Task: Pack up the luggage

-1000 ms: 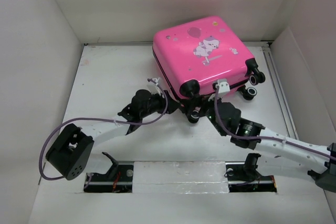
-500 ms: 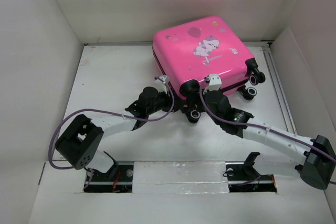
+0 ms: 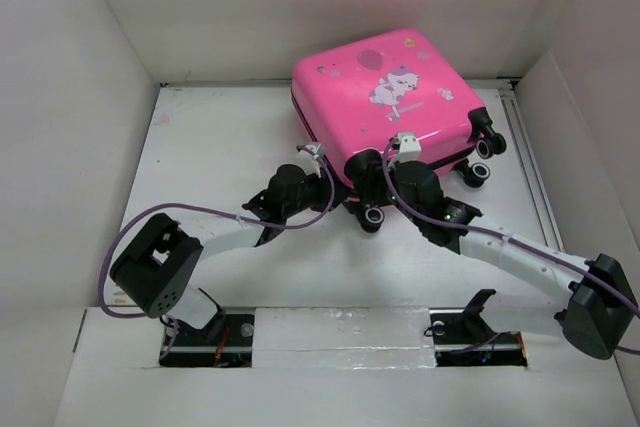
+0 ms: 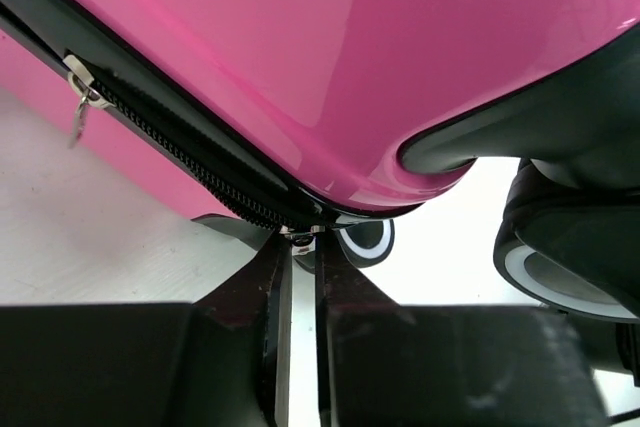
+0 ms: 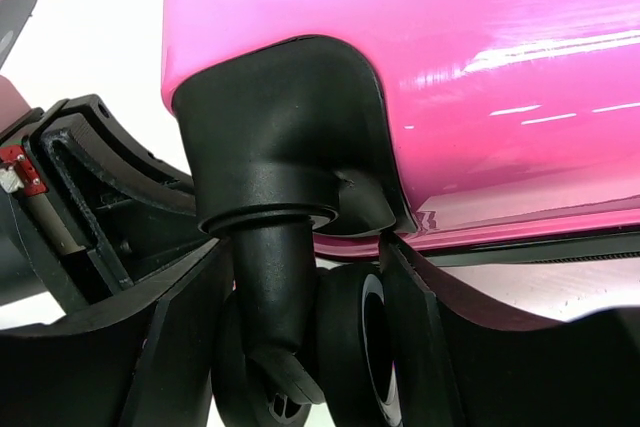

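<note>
The luggage (image 3: 385,97) lies closed on the table, pink shell with the cartoon print facing up. My left gripper (image 3: 330,190) is at its near corner. In the left wrist view the left gripper (image 4: 303,245) is pinched on a small metal zipper pull (image 4: 300,236) on the black zipper (image 4: 190,162). A second pull (image 4: 80,97) hangs further along. My right gripper (image 3: 385,187) is at the same corner from the right. In the right wrist view the right gripper (image 5: 305,277) is closed around the black caster wheel (image 5: 350,347) under the corner housing (image 5: 280,127).
White walls enclose the table on the left, back and right. More black wheels (image 3: 478,174) stick out at the luggage's right end. The left gripper's body (image 5: 70,207) sits just left of the held caster. Both arm bases stand at the near edge.
Both arms have reached further in toward the luggage's near corner, the right one most. The luggage has shifted slightly.
</note>
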`<state>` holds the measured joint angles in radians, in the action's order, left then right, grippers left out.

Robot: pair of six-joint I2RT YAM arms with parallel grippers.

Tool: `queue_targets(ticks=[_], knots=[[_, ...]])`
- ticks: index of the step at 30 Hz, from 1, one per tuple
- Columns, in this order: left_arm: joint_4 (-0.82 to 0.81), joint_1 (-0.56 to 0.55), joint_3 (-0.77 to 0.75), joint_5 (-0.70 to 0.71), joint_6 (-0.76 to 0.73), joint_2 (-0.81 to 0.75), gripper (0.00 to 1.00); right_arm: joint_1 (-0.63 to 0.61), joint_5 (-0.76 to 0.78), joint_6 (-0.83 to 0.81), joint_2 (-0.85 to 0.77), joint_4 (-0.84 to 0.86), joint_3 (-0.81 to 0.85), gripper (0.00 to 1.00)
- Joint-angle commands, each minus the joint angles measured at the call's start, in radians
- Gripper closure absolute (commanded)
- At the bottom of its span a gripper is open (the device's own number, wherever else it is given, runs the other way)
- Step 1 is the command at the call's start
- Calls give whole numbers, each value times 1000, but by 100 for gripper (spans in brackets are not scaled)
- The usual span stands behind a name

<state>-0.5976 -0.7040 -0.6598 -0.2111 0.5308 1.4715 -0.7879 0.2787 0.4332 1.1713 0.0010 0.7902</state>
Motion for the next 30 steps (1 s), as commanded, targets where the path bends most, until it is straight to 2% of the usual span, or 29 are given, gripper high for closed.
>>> queue_targets(ticks=[1, 5, 10, 11, 13, 15, 19, 23, 24, 26, 27, 28, 30], knots=[[-37, 0, -57, 96, -22, 24, 100, 16, -90, -34, 1, 71, -5, 92], [-28, 0, -57, 111, -22, 24, 100, 26, -128, -34, -31, 94, -37, 98], [-28, -9, -44, 108, -32, 1, 98, 26, -138, -34, -58, 103, -48, 98], [-28, -9, -44, 76, -32, 1, 76, 26, -148, -34, -58, 103, -48, 98], [-28, -9, -44, 53, -32, 1, 60, 26, -160, -44, -58, 103, -48, 96], [-28, -9, -44, 44, -32, 12, 53, 26, -161, -44, -58, 103, -48, 96], [-28, -9, -54, 44, -41, 32, 52, 26, -183, -44, -48, 103, -48, 96], [-28, -9, -92, 70, -52, 53, 60, 26, -194, -44, -39, 103, -48, 98], [-39, -9, -101, 70, -52, 53, 68, 26, -194, -44, -39, 103, -48, 98], [-50, -9, -101, 99, -52, 62, 76, 26, -203, -44, -39, 103, -48, 100], [-60, -9, -101, 99, -52, 62, 84, 26, -204, -44, -48, 103, -48, 100], [-60, -9, -101, 113, -52, 62, 98, 26, -204, -44, -48, 112, -57, 100], [-60, -9, -110, 125, -52, 62, 100, 26, -204, -34, -48, 113, -66, 100]])
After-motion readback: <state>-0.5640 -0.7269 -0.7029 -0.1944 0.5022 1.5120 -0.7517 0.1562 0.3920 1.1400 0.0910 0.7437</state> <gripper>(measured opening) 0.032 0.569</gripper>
